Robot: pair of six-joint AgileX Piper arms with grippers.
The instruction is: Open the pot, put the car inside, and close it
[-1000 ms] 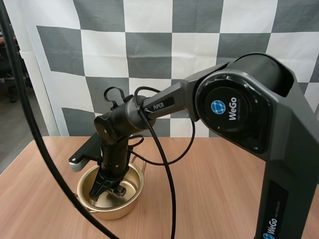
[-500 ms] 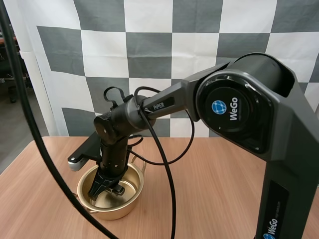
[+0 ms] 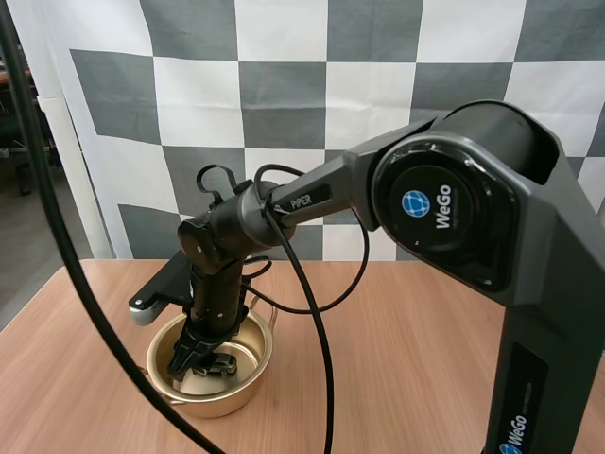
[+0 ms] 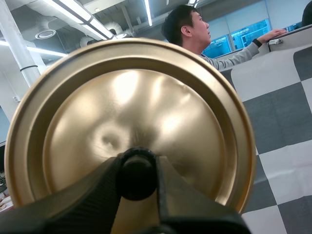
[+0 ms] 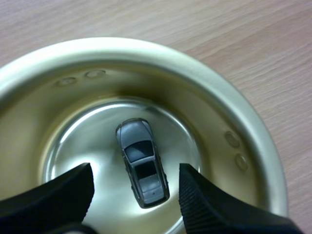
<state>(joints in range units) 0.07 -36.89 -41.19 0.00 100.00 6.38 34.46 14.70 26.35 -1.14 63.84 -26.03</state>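
A gold pot [image 3: 210, 390] stands open on the wooden table at the front left. My right gripper [image 3: 200, 362] reaches down into it. Its fingers [image 5: 209, 207] stand apart and open over the pot's floor. A small grey toy car [image 5: 142, 161] lies on the bottom of the pot [image 5: 253, 146], between the open fingers and touching neither. My left gripper [image 4: 138, 181] is shut on the black knob [image 4: 137, 173] of the gold lid [image 4: 131, 117], which it holds up in the air, off the pot.
A black part with a silver end [image 3: 151, 305] is fixed to my right arm, above the pot's back left rim. Bare wood [image 3: 406, 359] spreads to the right of the pot. A person [image 4: 195, 29] sits far behind the held lid.
My right gripper has opened wider inside the pot. The pot has not moved.
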